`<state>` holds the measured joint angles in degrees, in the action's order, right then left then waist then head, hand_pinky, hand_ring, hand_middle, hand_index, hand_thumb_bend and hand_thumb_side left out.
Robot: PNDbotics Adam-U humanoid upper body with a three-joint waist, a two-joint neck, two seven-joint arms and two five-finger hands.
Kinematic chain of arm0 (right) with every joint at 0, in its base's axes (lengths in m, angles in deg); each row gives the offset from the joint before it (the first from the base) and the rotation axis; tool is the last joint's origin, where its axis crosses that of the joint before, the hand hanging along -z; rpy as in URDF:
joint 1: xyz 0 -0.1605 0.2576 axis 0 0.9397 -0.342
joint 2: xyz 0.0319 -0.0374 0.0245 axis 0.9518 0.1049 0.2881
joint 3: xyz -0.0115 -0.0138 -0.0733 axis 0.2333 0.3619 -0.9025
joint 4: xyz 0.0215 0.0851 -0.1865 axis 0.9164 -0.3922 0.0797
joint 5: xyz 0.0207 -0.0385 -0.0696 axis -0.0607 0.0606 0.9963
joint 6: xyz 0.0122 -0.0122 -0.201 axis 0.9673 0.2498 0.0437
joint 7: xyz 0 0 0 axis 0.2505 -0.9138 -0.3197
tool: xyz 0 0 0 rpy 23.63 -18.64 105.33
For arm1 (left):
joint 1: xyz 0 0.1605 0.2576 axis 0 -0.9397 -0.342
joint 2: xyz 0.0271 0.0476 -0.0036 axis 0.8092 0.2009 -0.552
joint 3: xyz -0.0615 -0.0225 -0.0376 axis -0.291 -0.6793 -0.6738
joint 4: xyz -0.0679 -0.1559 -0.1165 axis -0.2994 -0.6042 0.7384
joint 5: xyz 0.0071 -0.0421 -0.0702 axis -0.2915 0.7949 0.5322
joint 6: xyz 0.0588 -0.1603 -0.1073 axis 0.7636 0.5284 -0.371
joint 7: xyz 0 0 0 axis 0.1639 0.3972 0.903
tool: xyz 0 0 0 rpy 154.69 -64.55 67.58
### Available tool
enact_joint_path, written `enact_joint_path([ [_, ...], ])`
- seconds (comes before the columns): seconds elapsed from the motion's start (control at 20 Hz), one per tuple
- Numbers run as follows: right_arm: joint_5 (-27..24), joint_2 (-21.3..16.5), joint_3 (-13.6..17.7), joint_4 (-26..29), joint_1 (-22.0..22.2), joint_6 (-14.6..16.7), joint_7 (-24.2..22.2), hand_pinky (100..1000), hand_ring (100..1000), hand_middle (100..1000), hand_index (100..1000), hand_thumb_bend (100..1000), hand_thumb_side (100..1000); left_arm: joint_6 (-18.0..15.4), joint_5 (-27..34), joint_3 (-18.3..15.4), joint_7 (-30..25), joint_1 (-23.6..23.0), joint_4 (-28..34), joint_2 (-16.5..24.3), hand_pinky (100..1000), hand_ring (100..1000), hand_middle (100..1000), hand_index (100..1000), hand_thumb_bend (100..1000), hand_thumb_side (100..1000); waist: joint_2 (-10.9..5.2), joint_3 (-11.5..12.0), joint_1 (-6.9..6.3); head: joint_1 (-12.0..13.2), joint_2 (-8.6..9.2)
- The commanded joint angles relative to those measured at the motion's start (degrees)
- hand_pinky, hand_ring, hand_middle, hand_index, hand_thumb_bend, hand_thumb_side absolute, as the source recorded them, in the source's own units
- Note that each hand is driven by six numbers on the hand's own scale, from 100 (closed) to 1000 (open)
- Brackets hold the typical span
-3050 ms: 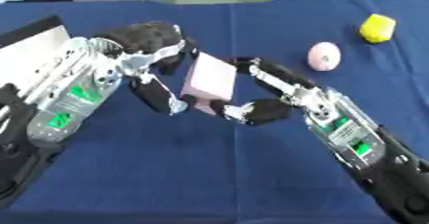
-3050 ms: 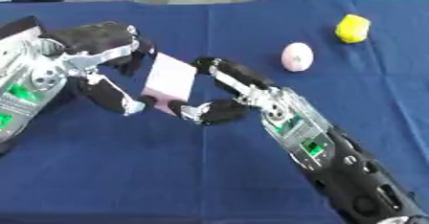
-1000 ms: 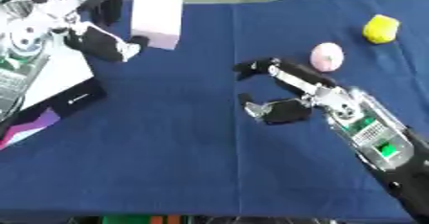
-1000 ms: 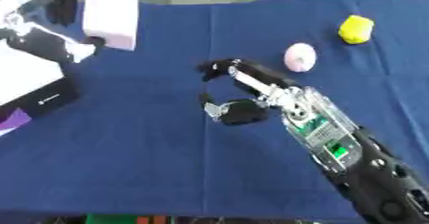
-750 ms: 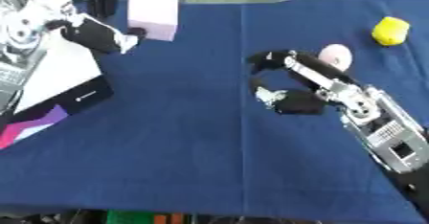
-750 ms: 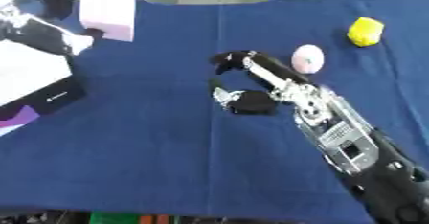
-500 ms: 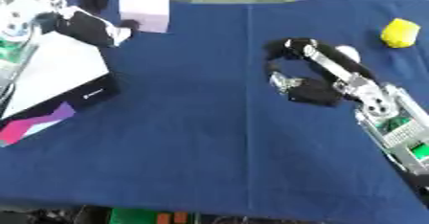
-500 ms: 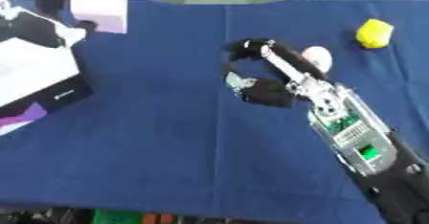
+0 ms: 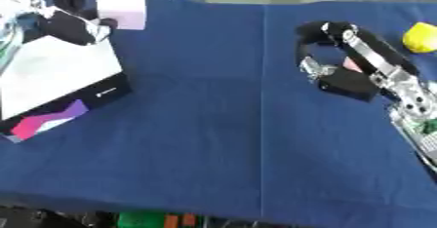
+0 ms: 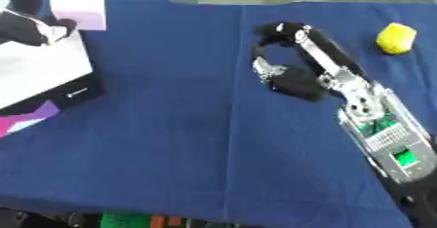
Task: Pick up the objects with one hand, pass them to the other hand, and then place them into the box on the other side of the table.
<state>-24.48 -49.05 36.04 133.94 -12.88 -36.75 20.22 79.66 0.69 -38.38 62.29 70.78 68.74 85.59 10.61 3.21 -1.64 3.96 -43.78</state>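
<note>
A pale pink block [image 9: 120, 2] is held at the far left, above the far edge of the white box [image 9: 53, 74], with my left hand [image 9: 70, 26] shut on it from the left. My right hand [image 9: 345, 74] hovers at the right of the blue table, fingers bent in a wide arc and holding nothing. A pink ball [image 9: 350, 66] shows only as a sliver behind that hand; whether the hand touches it I cannot tell. A yellow object [image 10: 395, 38] lies at the far right, apart from the hand.
The white box has a black side with a purple and pink corner [image 9: 47, 121]. The blue table cloth [image 9: 213, 124] spreads between the two hands. The table's front edge [image 9: 170, 207] runs along the bottom, with dark clutter below it.
My left hand has carried the pink block further left and away, over the box. My right hand has moved right and away, to the pink ball. The camera has also shifted.
</note>
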Motion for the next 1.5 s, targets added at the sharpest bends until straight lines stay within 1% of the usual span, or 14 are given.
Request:
enact_joint_path([
  [0.05,-0.5,-1.7,1.4,1.8,-0.9,-0.1,1.0,890,839,699,833,100,557,0.2,-1.0,-1.5,0.8,-0.5,-1.2,3.6,458,412,332,433,185,100,-1.35,0.0,0.23,0.9,-0.34],
  [0.3,-0.5,-2.3,2.5,2.7,-1.0,-0.3,2.0,890,838,698,834,100,547,0.8,-1.9,-2.3,2.4,-3.3,-4.2,5.1,461,417,335,438,192,100,-1.09,-0.2,0.41,2.4,-0.34],
  [0.5,-0.7,-2.3,3.1,3.1,-0.2,-0.2,2.3,889,836,694,830,100,563,1.4,-3.1,-3.2,3.9,-4.5,-7.0,5.5,466,422,339,444,186,100,-0.84,-0.3,0.72,3.3,-0.34],
  [0.8,-1.0,-2.3,3.6,3.0,0.5,0.0,3.2,885,829,689,825,100,564,1.7,-4.5,-3.9,5.1,-5.0,-12.1,6.1,476,431,347,456,189,100,-0.52,-0.5,1.11,4.7,-0.34],
  [1.1,-1.1,-2.4,4.0,3.3,0.5,0.0,3.8,883,827,688,824,100,560,1.4,-5.1,-4.0,5.7,-4.9,-17.2,6.0,486,442,355,471,193,100,-0.34,-0.6,1.48,5.1,-0.34],
  [1.25,-1.0,-2.4,4.1,3.5,0.4,0.0,4.0,883,827,689,825,100,555,0.6,-4.4,-4.0,6.2,-4.6,-19.1,5.6,499,451,365,482,231,100,-0.26,-0.7,1.66,5.2,-0.34],
  [1.5,-0.7,-2.3,4.3,3.3,0.4,-0.3,4.1,882,829,696,836,100,568,-0.5,-3.1,-3.6,7.0,-4.2,-22.2,5.0,520,468,385,507,260,100,-0.12,-0.9,1.88,5.3,-0.34],
])
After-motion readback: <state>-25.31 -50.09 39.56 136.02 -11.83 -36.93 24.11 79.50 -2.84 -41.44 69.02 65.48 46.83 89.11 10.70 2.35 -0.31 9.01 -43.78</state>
